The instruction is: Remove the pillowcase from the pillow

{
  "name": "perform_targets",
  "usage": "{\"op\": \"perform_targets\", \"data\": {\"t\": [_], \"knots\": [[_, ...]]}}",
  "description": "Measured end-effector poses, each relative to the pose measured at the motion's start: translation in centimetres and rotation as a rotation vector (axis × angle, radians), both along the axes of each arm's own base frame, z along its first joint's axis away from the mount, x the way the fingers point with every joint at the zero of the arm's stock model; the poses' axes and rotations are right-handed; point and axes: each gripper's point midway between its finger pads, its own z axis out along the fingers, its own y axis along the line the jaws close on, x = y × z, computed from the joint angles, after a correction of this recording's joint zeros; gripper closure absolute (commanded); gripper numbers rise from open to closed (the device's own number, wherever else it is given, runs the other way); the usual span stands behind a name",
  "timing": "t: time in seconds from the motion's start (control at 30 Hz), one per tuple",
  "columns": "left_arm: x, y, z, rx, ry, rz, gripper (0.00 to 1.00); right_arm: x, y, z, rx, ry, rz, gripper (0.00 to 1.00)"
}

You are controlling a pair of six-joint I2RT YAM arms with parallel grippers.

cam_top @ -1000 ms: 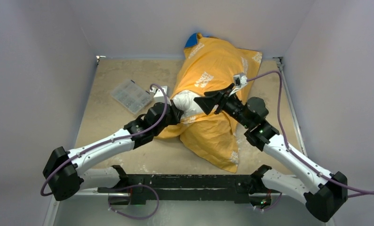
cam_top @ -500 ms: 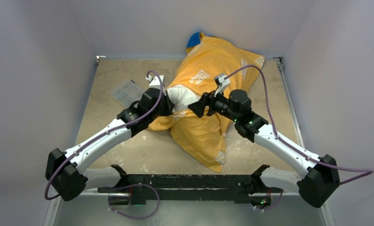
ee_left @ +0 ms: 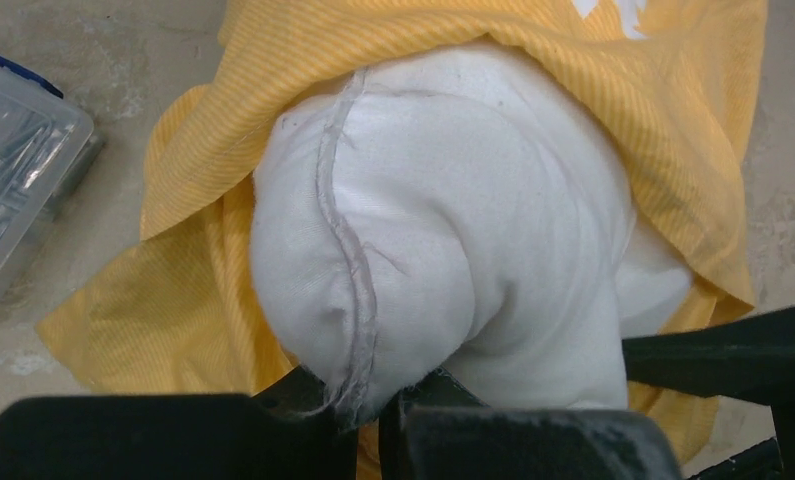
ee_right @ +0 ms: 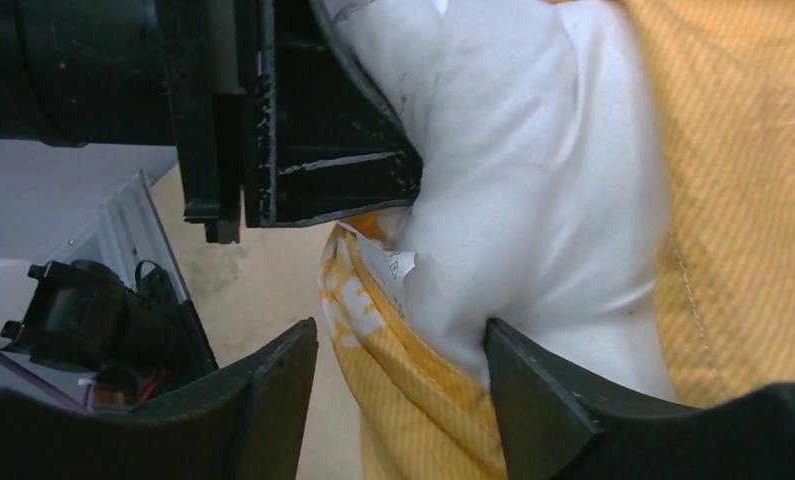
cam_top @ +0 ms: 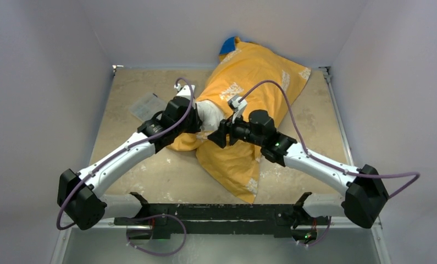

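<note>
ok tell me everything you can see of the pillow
The pillow is plain white soft fabric, plump and wrinkled, with a frayed seam running down its exposed corner. Only that corner shows, bulging from the opening of the orange-yellow pillowcase, which covers the rest. The left gripper is pinched shut on the corner's tip. The right gripper is open, straddling the pillowcase edge and the white fabric.
</note>
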Motion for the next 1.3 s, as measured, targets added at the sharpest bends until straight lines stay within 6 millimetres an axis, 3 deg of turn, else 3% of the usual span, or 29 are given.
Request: {"op": "perform_targets", "data": {"t": [0.13, 0.27, 0.33, 0.43, 0.53, 0.77, 0.9, 1.17, 1.3], "knots": [[0.1, 0.6, -0.9, 0.039, 0.035, 0.008, 1.0, -0.9, 1.7, -1.1, -0.037, -0.005, 0.024, 0.72], [0.4, 0.5, -0.9, 0.048, 0.047, 0.012, 1.0, -2.1, 3.0, -1.7, -0.052, -0.004, 0.034, 0.81], [0.6, 0.4, -0.6, 0.041, 0.045, 0.013, 1.0, -3.1, 3.7, -2.0, -0.052, 0.008, 0.048, 0.82], [1.4, -0.7, 1.2, -0.01, 0.007, -0.001, 1.0, -6.5, 5.5, -3.1, -0.069, 0.051, 0.131, 0.82], [1.6, -1.3, 2.2, -0.036, -0.009, -0.016, 1.0, -7.7, 5.6, -4.1, -0.086, 0.077, 0.144, 0.83], [1.8, -2.4, 2.8, -0.059, -0.001, -0.05, 1.0, -7.6, 4.3, -4.9, -0.083, 0.11, 0.064, 0.87], [1.7, -2.7, 3.5, -0.082, -0.002, -0.061, 1.0, -7.4, 3.9, -5.0, -0.066, 0.116, 0.023, 0.99], [2.6, -3.3, 6.2, -0.139, 0.016, -0.076, 1.0, -7.3, 4.5, -11.9, -0.124, 0.244, -0.02, 1.0], [3.7, -3.2, 7.5, -0.161, 0.035, -0.068, 1.0, -6.8, 5.3, -12.2, -0.089, 0.259, -0.048, 1.0]]}}
